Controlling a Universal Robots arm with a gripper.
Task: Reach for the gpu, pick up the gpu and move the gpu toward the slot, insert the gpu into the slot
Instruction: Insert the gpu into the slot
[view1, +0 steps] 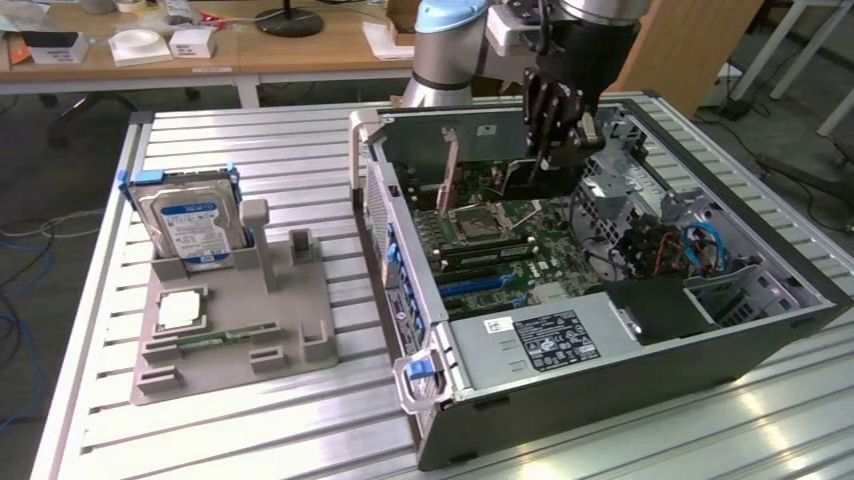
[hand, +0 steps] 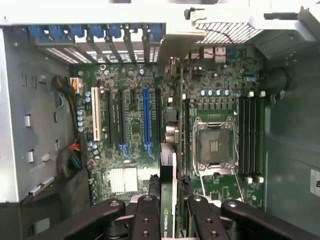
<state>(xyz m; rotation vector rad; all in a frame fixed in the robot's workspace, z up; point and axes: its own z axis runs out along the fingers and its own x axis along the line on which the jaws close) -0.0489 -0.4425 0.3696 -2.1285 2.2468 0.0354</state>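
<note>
Has the gpu (hand: 167, 215) clamped in the gripper (view1: 554, 150), half-closed on the card's two flat faces. Holds it upright on edge, up near the case's open side, well above the motherboard (hand: 130, 150), roughly in line with the long slots and just beside the blue slot (hand: 146, 117). Counts, by this, as past the reach and the pick-up and well into the carry toward the slot. Leaves the insertion open: cannot tell whether the card's lower edge touches a slot, so judged as not yet in. Shows as a thin dark board with a green edge and a printed label, pinched between matte black jointed fingers (hand: 146, 220) with round rivets. Hangs above a busy green board of black plastic slots, small cylindrical capacitors and a square silver socket (hand: 214, 145). Sits in a boxy shell of dull grey sheet steel, side off, with a labelled silver power supply (view1: 547, 345) at its near end. Outside the case, on the exterior view's left: a grey moulded tray (view1: 300, 310) carrying a hard drive (view1: 194, 225) upright and a green memory stick (view1: 220, 337) flat, all on a ribbed aluminium table (view1: 267, 150).
</note>
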